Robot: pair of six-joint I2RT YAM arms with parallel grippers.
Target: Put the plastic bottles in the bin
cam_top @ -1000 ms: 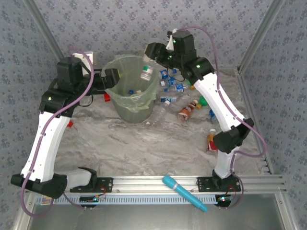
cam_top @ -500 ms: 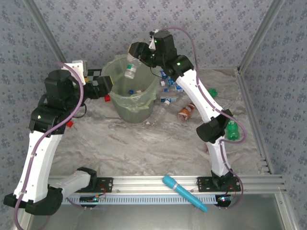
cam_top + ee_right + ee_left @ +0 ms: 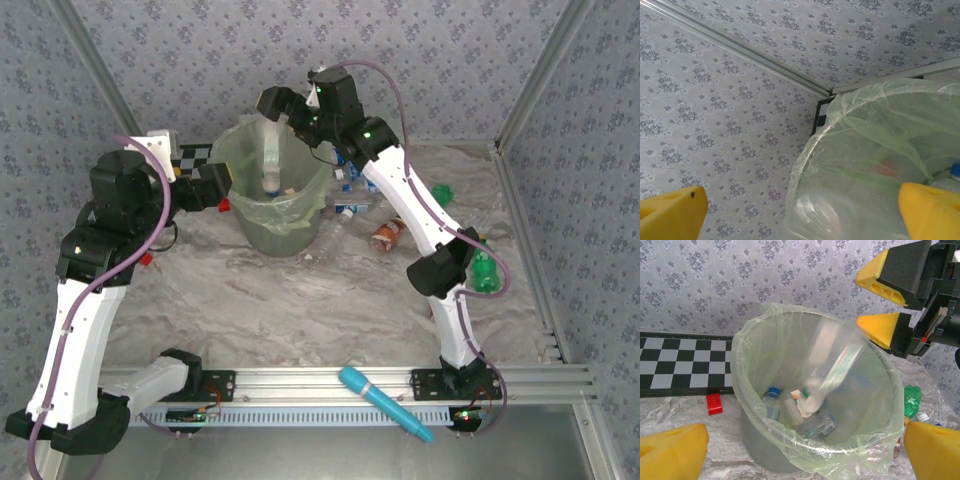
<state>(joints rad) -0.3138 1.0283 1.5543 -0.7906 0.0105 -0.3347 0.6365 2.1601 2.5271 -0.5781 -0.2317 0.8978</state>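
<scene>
Dropped from the right fingers (image 3: 892,270), the clear bottle (image 3: 832,362) is now a blur falling through the mouth of the bin (image 3: 740,370).

Those fingers hang spread and empty above the bin's rim at its 12 o'clock. The left fingers (image 3: 670,450) are spread wide too, holding nothing, at the bin's 9 o'clock. Standing at 11 o'clock on the table (image 3: 300,300), the bin has several bottles (image 3: 772,395) lying at its bottom. More loose bottles (image 3: 350,185) lie scattered at its 3 o'clock, and a green bottle (image 3: 485,272) lies farther off at 4 o'clock, beside the right arm's elbow.
</scene>
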